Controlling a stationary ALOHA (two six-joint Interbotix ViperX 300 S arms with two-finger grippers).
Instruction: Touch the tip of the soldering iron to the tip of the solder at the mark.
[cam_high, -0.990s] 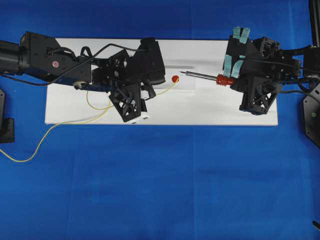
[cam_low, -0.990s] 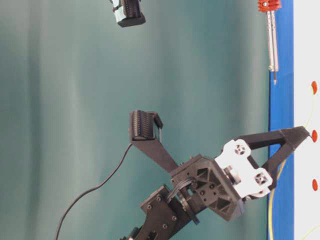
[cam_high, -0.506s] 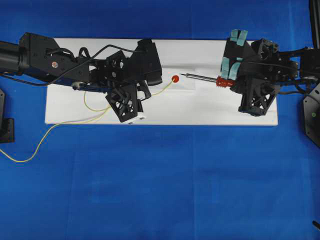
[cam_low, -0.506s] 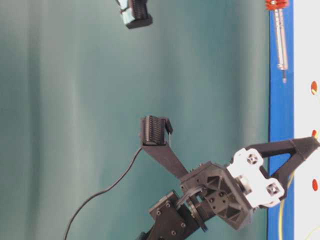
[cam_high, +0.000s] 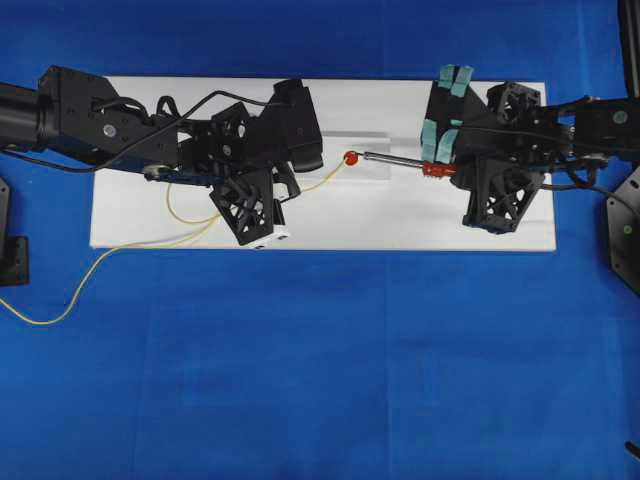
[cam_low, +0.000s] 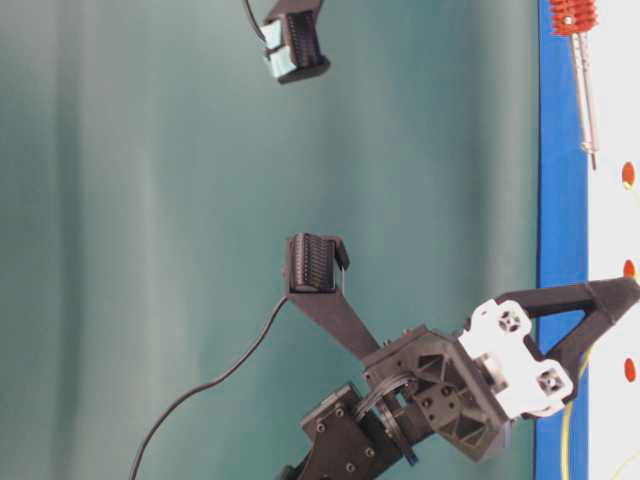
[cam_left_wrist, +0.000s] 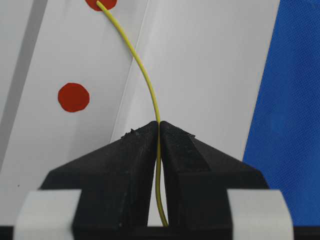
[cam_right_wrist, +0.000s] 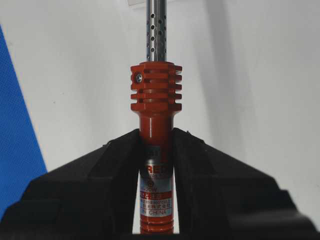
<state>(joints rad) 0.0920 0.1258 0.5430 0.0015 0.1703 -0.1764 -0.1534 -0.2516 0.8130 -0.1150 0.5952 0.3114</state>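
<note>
— Two arms meet over our white board (cam_high: 400, 225). Where is the solder (cam_left_wrist: 145, 80)?

— Our left gripper (cam_left_wrist: 159, 131) has its fingers pressed together on the yellow wire, whose end lies on a red mark (cam_high: 350, 158) near the board's middle.

— And the soldering iron (cam_right_wrist: 156, 125)?

— Our right gripper (cam_right_wrist: 156, 142) clamps its orange handle; the shaft lies level, tip just beside that mark. We cannot tell whether it touches.

— Room?

— Bare board runs toward the near edge, blue cloth (cam_high: 330, 370) beyond.
</note>
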